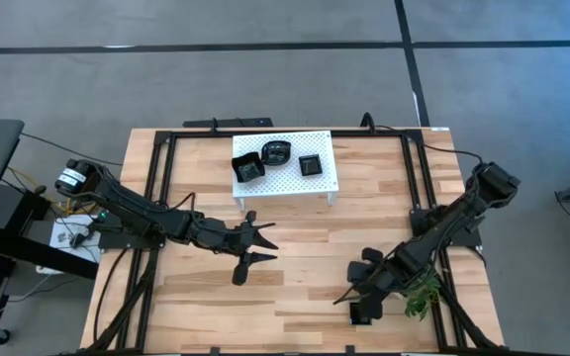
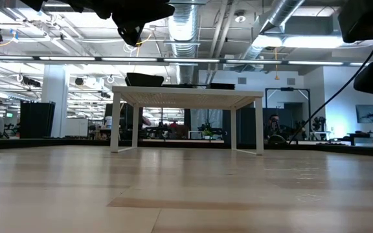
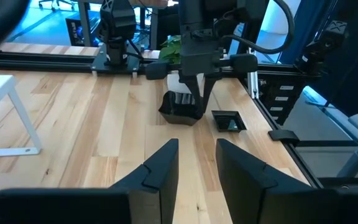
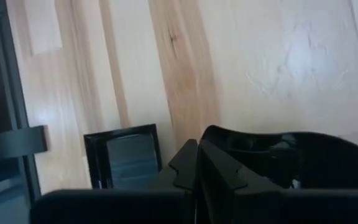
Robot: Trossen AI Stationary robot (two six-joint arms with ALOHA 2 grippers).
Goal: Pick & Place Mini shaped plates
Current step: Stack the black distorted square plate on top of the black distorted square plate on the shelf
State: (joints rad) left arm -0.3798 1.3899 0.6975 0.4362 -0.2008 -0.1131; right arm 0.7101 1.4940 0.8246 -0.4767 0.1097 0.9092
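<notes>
Black glossy plate (image 3: 180,107) sits pinched by its rim in the right end effector (image 3: 197,99), low over the counter (image 1: 295,287) at the corner nearest the green plant (image 1: 422,289), well apart from the white rack (image 1: 285,164). Fingers closed onto the plate's wall, thin edge grip only. A second small square plate (image 3: 227,120) lies flat on the counter just beside the held one, on the side away from the rack; right wrist view shows it (image 4: 124,155) next to the closed fingers.

Risks, as a judgement: edge pinch on a slick dish could slip or let it swing and drop on the lift; held plate may knock the square plate beside it; plant leaves are close enough to snag on the way up.

Three more plates (image 1: 277,158) already sit on the rack top, so landing room there is tight and a careless set-down could clip one.

Left end effector (image 1: 253,245) hovers just in front of the rack, fingers partly open, holding nothing.
</notes>
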